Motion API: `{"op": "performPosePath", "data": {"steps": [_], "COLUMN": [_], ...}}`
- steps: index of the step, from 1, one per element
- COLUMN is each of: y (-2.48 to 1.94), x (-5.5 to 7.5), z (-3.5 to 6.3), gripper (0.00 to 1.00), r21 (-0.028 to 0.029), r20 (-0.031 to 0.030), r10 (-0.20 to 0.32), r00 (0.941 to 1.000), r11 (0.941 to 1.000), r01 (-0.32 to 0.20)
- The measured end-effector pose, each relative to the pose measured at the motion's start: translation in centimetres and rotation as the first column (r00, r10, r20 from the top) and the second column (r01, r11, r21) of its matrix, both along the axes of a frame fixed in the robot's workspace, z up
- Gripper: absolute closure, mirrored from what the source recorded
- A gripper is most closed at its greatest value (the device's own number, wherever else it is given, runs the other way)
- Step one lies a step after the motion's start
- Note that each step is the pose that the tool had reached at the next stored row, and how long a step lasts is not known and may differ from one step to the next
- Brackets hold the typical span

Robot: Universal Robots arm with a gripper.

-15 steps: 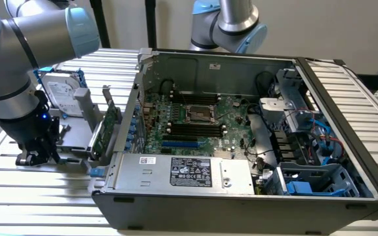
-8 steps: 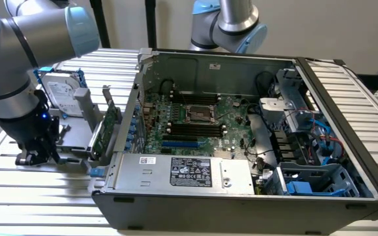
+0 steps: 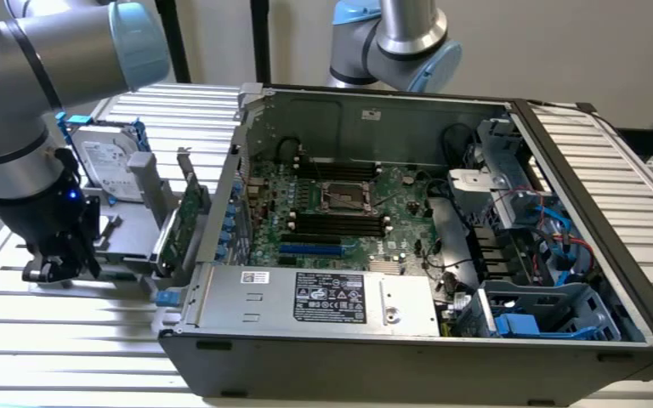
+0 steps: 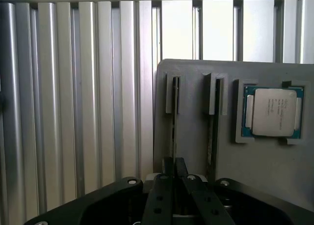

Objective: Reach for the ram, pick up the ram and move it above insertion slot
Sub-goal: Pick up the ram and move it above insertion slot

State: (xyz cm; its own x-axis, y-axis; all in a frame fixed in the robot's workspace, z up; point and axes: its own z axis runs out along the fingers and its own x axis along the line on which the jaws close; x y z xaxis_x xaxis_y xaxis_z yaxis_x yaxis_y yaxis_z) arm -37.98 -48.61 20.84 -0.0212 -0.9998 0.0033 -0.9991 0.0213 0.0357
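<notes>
In the slot nearest the gray holder's [image 4: 196, 70] edge, the ram [image 4: 173, 117] stands upright with the gripper [image 4: 174, 163] closed on it.
The ram shows as a thin dark stick seen edge-on, with the fingers nearly together and pinching one end. A second stick [image 4: 213, 122] fills the neighbouring slot, and a silver processor [image 4: 273, 112] sits in a recess beyond. The arm [image 3: 31, 161] points straight down over the holder on the slatted tabletop [image 3: 65, 340], beside the open computer case [image 3: 417, 357], at the exterior view's left.
</notes>
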Motion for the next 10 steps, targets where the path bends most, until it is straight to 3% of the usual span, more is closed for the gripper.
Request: {"op": "performPosePath", "data": {"steps": [6, 10], "y": [0.00, 0.00], "x": [0.0, 0.0], "z": [1.08, 2.51], "gripper": [0.87, 0.87], "r21": [0.0000, 0.0000], "r20": [0.0000, 0.0000], "r10": [0.000, 0.000], "r00": [1.0000, 1.0000], "r11": [1.0000, 1.0000], "r01": [0.000, 0.000]}}
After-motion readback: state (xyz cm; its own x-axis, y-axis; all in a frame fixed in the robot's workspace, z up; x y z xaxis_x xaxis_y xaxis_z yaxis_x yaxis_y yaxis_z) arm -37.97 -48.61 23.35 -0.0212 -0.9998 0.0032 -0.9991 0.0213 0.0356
